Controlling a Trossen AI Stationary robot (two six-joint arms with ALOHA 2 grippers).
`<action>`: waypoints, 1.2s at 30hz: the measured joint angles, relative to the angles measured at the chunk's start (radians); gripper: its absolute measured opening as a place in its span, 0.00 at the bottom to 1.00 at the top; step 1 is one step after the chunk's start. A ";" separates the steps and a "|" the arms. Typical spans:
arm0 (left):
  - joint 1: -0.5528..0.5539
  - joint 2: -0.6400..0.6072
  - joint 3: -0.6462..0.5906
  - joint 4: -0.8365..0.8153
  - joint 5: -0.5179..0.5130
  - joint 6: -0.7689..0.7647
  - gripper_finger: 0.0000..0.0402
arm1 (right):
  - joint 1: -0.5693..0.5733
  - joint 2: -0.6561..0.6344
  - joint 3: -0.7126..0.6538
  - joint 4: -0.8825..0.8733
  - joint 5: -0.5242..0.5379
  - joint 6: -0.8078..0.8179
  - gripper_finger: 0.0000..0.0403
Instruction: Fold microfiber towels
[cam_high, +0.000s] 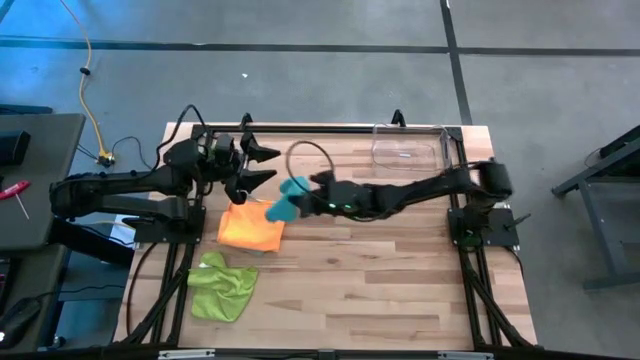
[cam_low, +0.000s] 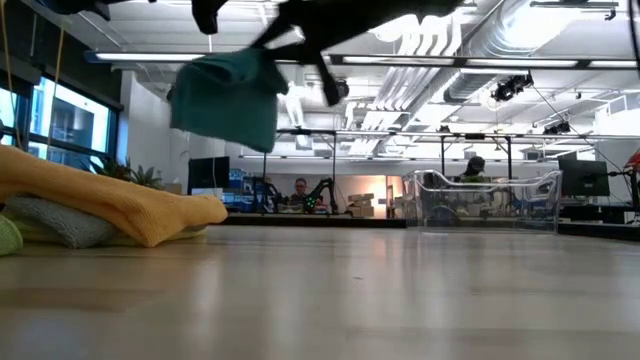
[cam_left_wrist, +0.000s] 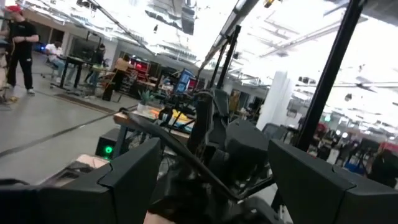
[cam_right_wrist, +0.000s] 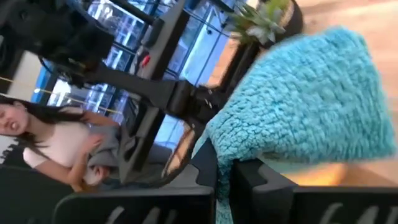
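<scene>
No readable labels or writing anywhere you look. Your right gripper (cam_high: 300, 197) is clenched on the teal towel (cam_high: 288, 198), held in the air left of frame centre in the high view, just over the orange towel's (cam_high: 251, 227) right edge. Left gripper (cam_high: 262, 165) sits released, upper left of it, holding nothing. Lime green towel (cam_high: 222, 286) lies crumpled at lower left. Clear plastic bin (cam_high: 406, 146) stands upper right. Low view: yellow towel (cam_low: 120, 205) over grey towel (cam_low: 55, 222) at far left.

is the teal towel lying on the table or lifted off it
Lifted. The teal towel hangs well clear of the table in the low view, pinched in the shut right gripper above the orange towel.
</scene>
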 joint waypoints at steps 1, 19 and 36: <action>0.000 -0.006 -0.001 -0.001 0.000 -0.005 0.71 | -0.005 0.033 0.047 -0.007 0.000 -0.003 0.00; 0.003 -0.154 0.000 0.062 0.020 -0.006 0.71 | -0.040 0.581 0.707 0.001 -0.182 -0.003 0.00; 0.003 -0.162 0.000 0.044 0.015 -0.029 0.71 | -0.025 0.560 0.705 -0.479 -0.205 0.199 0.00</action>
